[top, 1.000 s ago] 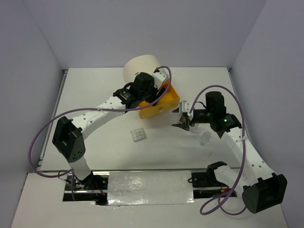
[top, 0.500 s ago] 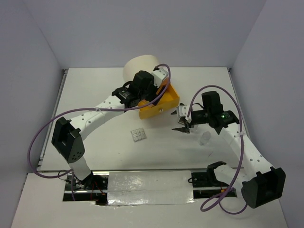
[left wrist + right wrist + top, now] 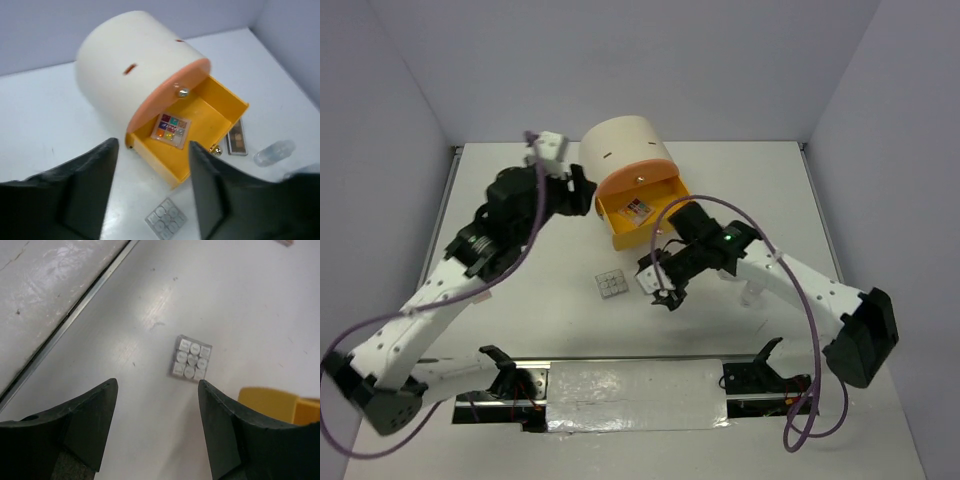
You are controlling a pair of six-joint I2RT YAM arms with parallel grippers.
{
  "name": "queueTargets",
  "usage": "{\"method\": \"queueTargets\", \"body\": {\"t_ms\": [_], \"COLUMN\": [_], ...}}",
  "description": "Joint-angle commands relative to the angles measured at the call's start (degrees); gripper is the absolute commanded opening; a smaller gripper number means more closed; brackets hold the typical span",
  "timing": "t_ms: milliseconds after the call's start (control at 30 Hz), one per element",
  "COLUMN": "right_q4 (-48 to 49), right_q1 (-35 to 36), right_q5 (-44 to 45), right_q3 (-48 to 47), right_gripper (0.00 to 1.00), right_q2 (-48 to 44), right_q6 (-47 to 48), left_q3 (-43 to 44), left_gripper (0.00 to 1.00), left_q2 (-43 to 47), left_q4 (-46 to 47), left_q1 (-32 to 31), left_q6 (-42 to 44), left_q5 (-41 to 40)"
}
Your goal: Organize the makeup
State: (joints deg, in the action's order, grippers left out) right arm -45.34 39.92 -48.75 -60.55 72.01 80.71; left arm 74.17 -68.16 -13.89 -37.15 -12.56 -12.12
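**Left gripper.** The left gripper (image 3: 152, 145) is held above the table (image 3: 770, 180), just left of the cream cylinder (image 3: 623, 150). Its jaws are spread wide and nothing is held between them.

**Cylinder and drawer.** An orange drawer (image 3: 210, 107) is pulled out at the foot of the cylinder, on the side facing the arm bases. A colour palette (image 3: 170, 129), square with bright pans, lies flat on the drawer floor near the cylinder.

**Items beside the drawer.** A brown palette (image 3: 236, 141), long and narrow, lies on the table just off the drawer's front panel, near its right corner. A clear bottle (image 3: 274, 152) lies on its side just beyond the brown palette. In the top view the bottle is partly covered by the right arm.

**Right gripper.** The right gripper (image 3: 156, 385) is held over the table in front of the drawer. Its jaws are parted and empty.

**Loose palette.** A grey-white palette (image 3: 191, 359), square with nine pale pans, lies flat on the bare table. It is located in front of the drawer, just left of the right gripper in the top view, and is not touched by either finger.
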Motion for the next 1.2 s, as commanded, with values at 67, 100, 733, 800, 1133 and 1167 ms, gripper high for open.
{"method": "queueTargets", "body": {"t_ms": [67, 100, 733, 800, 1133, 1167], "right_q4": [-3.1, -3.5, -1.3, -0.6, 0.4, 0.2], "right_q1": [11.7, 13.1, 19.2, 19.1, 17.7, 17.7], "right_q5": [12.7, 16.1, 38.5, 39.7, 43.3, 43.1], "right_q3": [-11.0, -12.6, -36.4, -36.0, -36.5, -36.6], "right_gripper": [0.75, 0.84, 1.0, 1.0, 1.0, 1.0], "right_q2": [12.1, 14.0, 48.7, 49.5, 52.7, 53.1], "right_q6": [-0.5, -2.8, -23.1, -23.7, -24.5, -24.2], "left_q3": [-11.6, -12.7, -12.0, -12.3, -14.1, -14.2], "left_gripper": [0.89, 0.9, 0.95, 0.95, 0.95, 0.95], "left_q2": [15.4, 19.3, 35.1, 35.2, 36.7, 36.7], "left_q4": [-6.0, -7.6, -26.0, -26.4, -27.2, -27.1], "left_q1": [10.1, 11.2, 14.4, 14.4, 14.3, 14.4], "left_q6": [-12.8, -14.0, -16.5, -16.4, -18.2, -18.3], "left_q5": [-3.9, -4.0, -15.9, -16.0, -16.0, -16.0]}}
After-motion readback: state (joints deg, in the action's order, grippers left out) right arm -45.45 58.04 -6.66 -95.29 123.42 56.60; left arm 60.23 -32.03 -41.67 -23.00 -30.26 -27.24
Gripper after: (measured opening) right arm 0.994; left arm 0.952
